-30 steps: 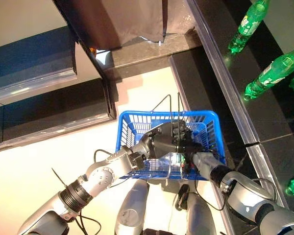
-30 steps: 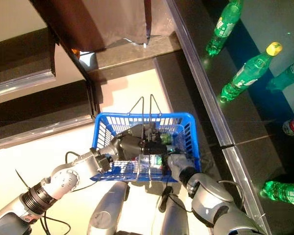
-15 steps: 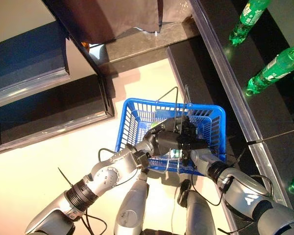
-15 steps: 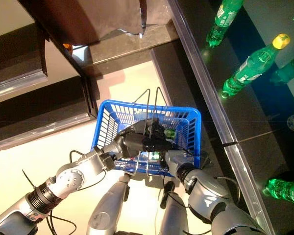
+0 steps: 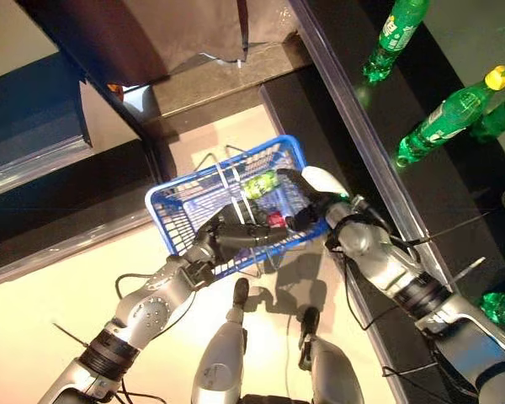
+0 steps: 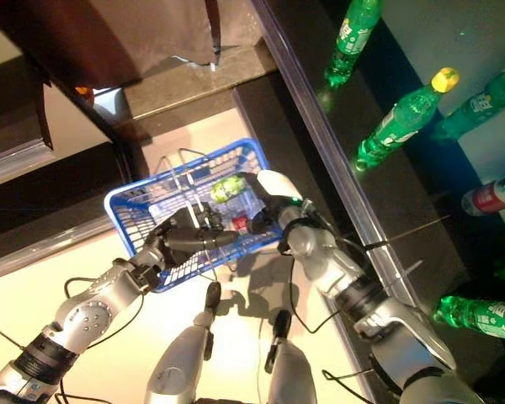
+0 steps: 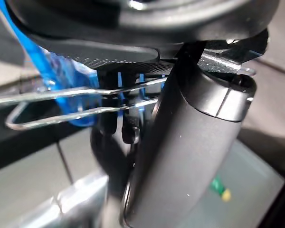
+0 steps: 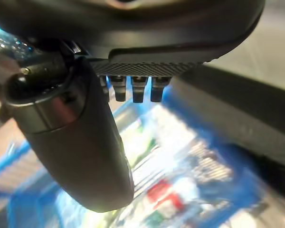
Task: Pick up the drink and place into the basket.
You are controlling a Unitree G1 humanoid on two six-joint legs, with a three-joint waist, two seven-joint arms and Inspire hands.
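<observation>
Left robot hand (image 5: 236, 236) grips the wire handles of the blue basket (image 5: 175, 210) holding a green drink (image 5: 257, 184).

Two wire handles (image 5: 227, 172) cross the blue basket (image 5: 172, 212)'s open top, the left hand (image 5: 236, 236) fills its 6 o'clock side, and the dark counter edge (image 5: 353, 118) closes off 3 o'clock.

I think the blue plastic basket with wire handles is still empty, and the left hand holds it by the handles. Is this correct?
Not quite: the blue plastic basket is not empty. A green drink bottle lies inside it, as the left eye view shows. The left hand does hold the wire handles.
</observation>
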